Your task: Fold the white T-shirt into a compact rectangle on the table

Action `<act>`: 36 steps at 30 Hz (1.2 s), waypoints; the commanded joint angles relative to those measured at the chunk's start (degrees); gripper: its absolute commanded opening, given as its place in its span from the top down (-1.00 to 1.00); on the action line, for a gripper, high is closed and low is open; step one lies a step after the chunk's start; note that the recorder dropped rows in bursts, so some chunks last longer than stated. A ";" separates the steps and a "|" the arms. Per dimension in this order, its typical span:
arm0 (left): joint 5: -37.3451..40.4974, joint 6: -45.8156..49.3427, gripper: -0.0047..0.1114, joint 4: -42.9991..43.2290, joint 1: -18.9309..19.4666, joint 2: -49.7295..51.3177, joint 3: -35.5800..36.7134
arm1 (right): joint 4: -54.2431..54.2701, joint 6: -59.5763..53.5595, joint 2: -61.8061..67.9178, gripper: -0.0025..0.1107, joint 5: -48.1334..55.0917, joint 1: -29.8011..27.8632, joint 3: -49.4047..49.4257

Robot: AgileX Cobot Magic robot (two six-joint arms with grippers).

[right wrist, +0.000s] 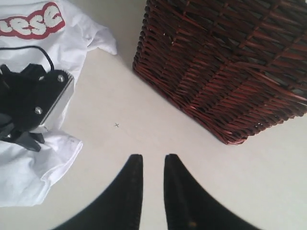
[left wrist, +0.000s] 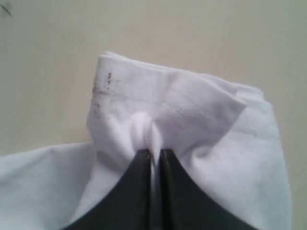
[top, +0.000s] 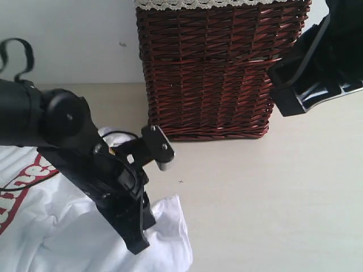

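Your left gripper (left wrist: 153, 153) is pinching a bunched fold of the white T-shirt (left wrist: 192, 110), which lies crumpled on the bench (top: 272, 198) beneath and behind that gripper. Your right gripper (right wrist: 153, 160) hangs over the bench with its jaws slightly apart and gripping nothing. The wicker basket (top: 221, 68) stands ahead of it.

The wicker basket (top: 215, 73) loses its top to the upper edge of the exterior view. Beside the basket, the left arm (top: 85, 164) covers much of the white T-shirt (top: 57, 226), and its red-edged lettering (top: 41, 169) shows only partly. Dark specks (left wrist: 101, 88) on its hem are too small to identify. The right arm (top: 317, 68) runs out of frame.
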 commanded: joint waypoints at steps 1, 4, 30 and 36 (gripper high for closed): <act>-0.79 0.59 0.92 1.57 -0.09 -8.83 -0.32 | -0.19 -0.42 -0.43 0.64 -0.23 -0.20 -0.17; 4.33 2.27 0.92 2.69 -0.09 -13.66 -0.32 | -0.19 -0.42 -0.43 0.64 -0.23 -0.20 -0.17; 31.88 -13.76 0.06 22.60 -0.09 -15.96 13.07 | -0.43 -0.42 -0.43 0.64 -0.23 -0.20 -0.17; 33.13 -28.51 0.29 43.25 -0.09 -15.96 13.07 | -0.43 -0.42 -0.43 0.64 -0.23 -0.20 -0.17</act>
